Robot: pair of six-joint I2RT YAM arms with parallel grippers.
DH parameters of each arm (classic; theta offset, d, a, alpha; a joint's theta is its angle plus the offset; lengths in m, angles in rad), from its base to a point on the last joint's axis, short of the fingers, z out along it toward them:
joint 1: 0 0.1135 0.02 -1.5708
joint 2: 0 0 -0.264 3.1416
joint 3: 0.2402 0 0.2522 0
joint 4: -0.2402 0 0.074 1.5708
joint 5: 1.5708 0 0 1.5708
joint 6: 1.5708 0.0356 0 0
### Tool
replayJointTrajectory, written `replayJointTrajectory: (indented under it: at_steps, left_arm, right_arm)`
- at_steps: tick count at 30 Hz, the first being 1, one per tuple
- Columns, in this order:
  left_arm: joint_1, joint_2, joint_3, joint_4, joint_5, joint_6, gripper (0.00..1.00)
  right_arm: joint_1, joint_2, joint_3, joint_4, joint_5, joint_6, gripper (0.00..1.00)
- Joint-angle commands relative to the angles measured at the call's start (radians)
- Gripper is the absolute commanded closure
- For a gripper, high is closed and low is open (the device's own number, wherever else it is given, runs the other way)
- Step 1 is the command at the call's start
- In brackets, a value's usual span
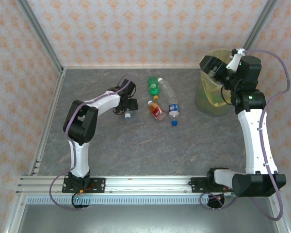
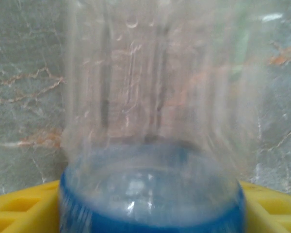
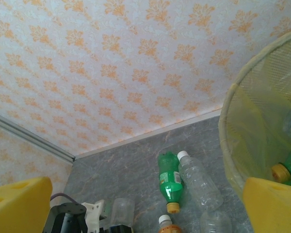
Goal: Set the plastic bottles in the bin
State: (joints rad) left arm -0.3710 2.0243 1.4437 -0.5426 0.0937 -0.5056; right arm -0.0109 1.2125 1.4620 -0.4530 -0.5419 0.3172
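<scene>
Clear bottle (image 2: pixel 150 97) inside left gripper (image 2: pixel 150 199), well apart from bin (image 1: pixel 206 104); pickup step, pinch unclear. Right gripper (image 3: pixel 145 194) spread above bin. Next: clamp, carry.

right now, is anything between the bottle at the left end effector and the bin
Yes. Between that bottle and the bin lie a green bottle, a clear white-capped bottle, a red-labelled bottle and a blue-labelled bottle. The right arm hangs above the bin.

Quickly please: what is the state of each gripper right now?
Left gripper: closed on a clear bottle with a blue label.
Right gripper: open, holding nothing.
</scene>
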Motion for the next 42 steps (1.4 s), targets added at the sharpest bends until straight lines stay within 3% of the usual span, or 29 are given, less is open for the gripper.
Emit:
replayJointTrajectory:
  at_steps: [1, 6, 10, 13, 23, 31, 38, 42]
  left_arm:
    - [0.009, -0.015, -0.016, -0.048, 0.000, 0.049, 0.23]
    - [0.010, 0.007, -0.002, -0.052, 0.009, 0.055, 0.23]
    - [0.011, 0.006, -0.008, -0.039, 0.004, 0.057, 0.30]
    - [0.011, -0.011, -0.019, -0.020, 0.003, 0.056, 0.43]
    - [-0.010, -0.191, -0.097, 0.105, -0.012, 0.069, 0.43]
    - [-0.109, -0.389, -0.166, 0.270, -0.048, 0.199, 0.44]
    - [-0.172, -0.546, -0.247, 0.449, 0.029, 0.238, 0.45]
    - [-0.192, -0.624, -0.280, 0.529, 0.081, 0.236, 0.45]
  right_arm:
    - [0.011, -0.014, -0.005, 0.050, -0.029, 0.011, 0.00]
    - [0.014, -0.020, -0.004, 0.041, -0.033, 0.007, 0.00]
    - [0.021, -0.025, -0.010, 0.035, -0.039, 0.011, 0.00]
    - [0.028, -0.025, -0.014, 0.037, -0.050, 0.018, 0.00]
    - [0.204, 0.008, 0.033, 0.007, 0.032, -0.010, 0.00]
    - [0.311, 0.082, 0.099, 0.029, 0.033, 0.005, 0.00]
    - [0.344, 0.103, 0.077, 0.173, -0.085, 0.088, 0.00]
    - [0.362, 0.132, 0.093, 0.173, -0.110, 0.098, 0.12]
